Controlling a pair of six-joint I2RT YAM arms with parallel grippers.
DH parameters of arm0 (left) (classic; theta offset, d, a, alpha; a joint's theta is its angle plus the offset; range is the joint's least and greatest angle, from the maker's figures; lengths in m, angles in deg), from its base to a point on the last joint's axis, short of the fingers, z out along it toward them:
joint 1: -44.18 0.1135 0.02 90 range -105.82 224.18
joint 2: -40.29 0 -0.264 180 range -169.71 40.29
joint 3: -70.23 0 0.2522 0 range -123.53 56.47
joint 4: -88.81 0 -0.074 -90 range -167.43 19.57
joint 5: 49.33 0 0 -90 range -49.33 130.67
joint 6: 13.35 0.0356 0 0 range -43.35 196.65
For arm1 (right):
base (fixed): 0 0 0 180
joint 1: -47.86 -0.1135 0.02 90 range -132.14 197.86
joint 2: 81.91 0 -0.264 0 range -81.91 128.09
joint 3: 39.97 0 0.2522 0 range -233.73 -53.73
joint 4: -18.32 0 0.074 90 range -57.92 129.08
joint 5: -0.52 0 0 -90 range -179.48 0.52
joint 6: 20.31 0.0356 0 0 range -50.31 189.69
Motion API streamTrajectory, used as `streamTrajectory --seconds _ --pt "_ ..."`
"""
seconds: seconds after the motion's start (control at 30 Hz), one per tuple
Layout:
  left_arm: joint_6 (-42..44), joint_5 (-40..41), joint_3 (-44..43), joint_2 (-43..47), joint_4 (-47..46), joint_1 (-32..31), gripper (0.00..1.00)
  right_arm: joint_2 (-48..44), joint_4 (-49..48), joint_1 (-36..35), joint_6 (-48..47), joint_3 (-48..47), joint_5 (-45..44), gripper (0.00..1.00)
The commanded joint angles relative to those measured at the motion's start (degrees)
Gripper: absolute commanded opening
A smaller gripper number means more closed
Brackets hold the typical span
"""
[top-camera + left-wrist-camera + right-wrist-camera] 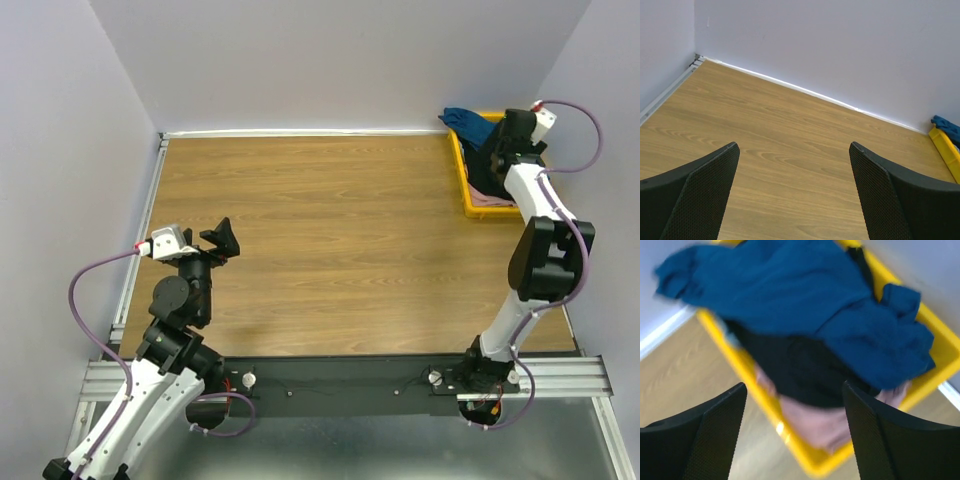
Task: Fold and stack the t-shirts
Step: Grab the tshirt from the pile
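Your right tool (794, 388) hangs over the yellow tray (946, 352) in the far right corner of the desk (330, 240), its jaws well apart and gripping nothing. The t-shirts (466, 122) lie heaped in that tray: the blue shirt (790, 295) on top, the black shirt (805, 370) under it, the pink shirt (815, 425) lowest. Your left tool (794, 146) is wide open and empty over the desk's near left. If you pinch too deep, you may catch two layers together and drag the heap or tip the tray. The wrist view is blurred, so judge the depth carefully.
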Motion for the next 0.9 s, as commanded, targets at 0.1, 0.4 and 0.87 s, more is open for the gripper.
streamTrajectory --seconds 0.1,0.4,0.87 --pt "1.73 4.47 -0.65 -1.10 0.56 0.32 0.98 10.15 -4.13 8.49 13.45 -7.78 6.32 0.75" --pt "2.26 5.18 -0.65 -2.42 0.83 0.32 0.98 18.41 -7.30 11.92 18.03 -12.00 8.69 0.68" --pt "2.35 4.92 -0.82 -2.07 0.92 0.32 0.98 17.65 -7.83 12.63 15.67 -12.71 14.85 0.01"
